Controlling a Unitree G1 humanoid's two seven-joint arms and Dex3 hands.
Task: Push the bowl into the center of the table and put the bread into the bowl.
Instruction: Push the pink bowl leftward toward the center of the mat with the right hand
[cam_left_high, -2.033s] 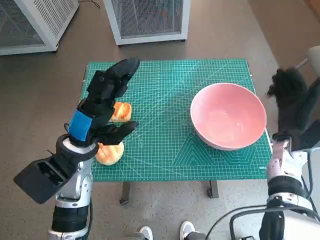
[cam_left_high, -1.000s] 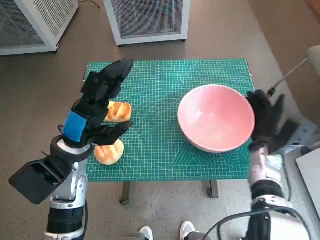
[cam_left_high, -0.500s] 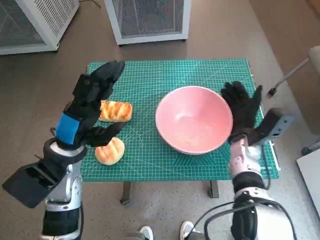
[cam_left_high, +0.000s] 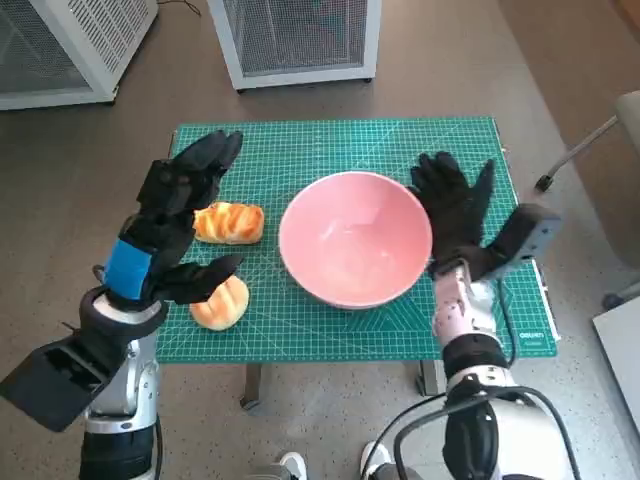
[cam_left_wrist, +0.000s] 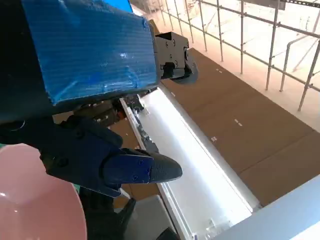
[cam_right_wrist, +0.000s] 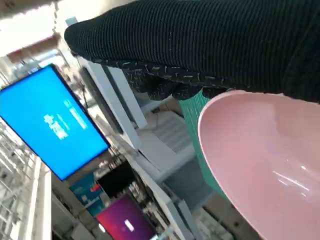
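While the pink bowl sits near the middle of the green cutting mat, a little toward the robot's right, its right rim is touched by the gloved right hand. That hand stands flat against the outside of the bowl with its fingers spread and pointing away from the robot (it grips nothing, only presses against the rim). In the right wrist view the glove runs as a dark band just above the bowl's pale pink edge, and a strip of green mat shows to the left of that edge.

Left of the bowl lie two pieces of bread. One, a golden roll with a ridged top, rests on the mat near the bowl but apart from it. Another, rounder bun lies closer to the near edge of the mat, well apart from the bowl.

Above both pieces of bread hangs the left hand, its blue-taped back up, fingers apart and holding nothing; the upper fingers reach over the far side of the roll, and the thumb points across the top of the bun. It touches neither piece. From the left wrist view, the bowl's rim shows below the hand's black fingers.

Beyond the table stand two white cabinets with mesh fronts on the brown floor.
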